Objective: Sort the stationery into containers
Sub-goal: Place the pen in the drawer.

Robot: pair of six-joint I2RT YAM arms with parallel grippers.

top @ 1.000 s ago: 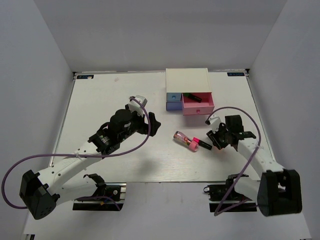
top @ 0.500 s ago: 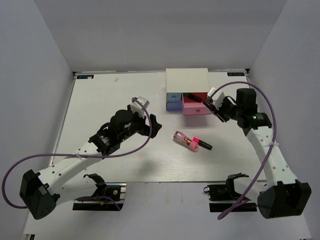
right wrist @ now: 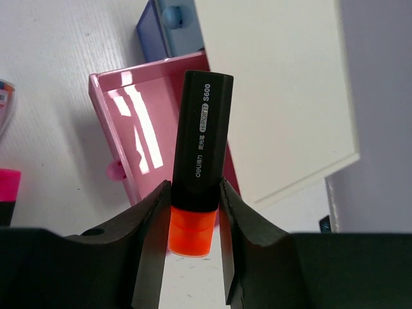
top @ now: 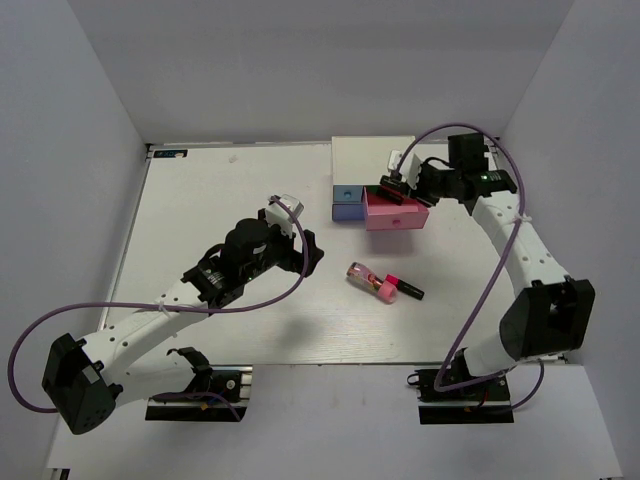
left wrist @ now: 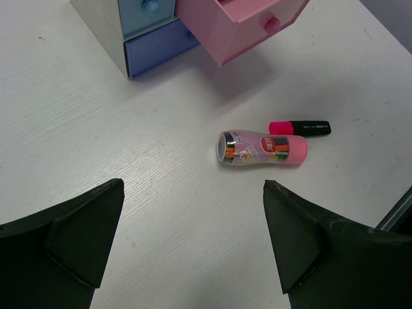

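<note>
My right gripper point(top: 395, 186) is shut on a black marker with an orange cap point(right wrist: 203, 154) and holds it above the open pink drawer point(top: 396, 212) of the white cabinet point(top: 373, 158). The fingers grip the marker where cap meets body, the body pointing at the drawer point(right wrist: 129, 129). A pink-and-clear tube point(top: 366, 277) and a pink-capped marker point(top: 402, 289) lie on the table in front of the cabinet. My left gripper point(top: 310, 250) is open and empty, left of them. In its wrist view point(left wrist: 193, 187) the tube point(left wrist: 261, 147) and pink-capped marker point(left wrist: 299, 127) lie ahead.
The light blue drawer point(top: 347, 191) and violet-blue drawer point(top: 347, 211) are shut, left of the pink one. Grey walls surround the white table point(top: 220, 200). The arm bases stand at the near edge.
My right arm has swung from the table beside the tube and marker up and back to above the pink drawer, carrying the orange-capped marker. The left arm has hardly moved.
</note>
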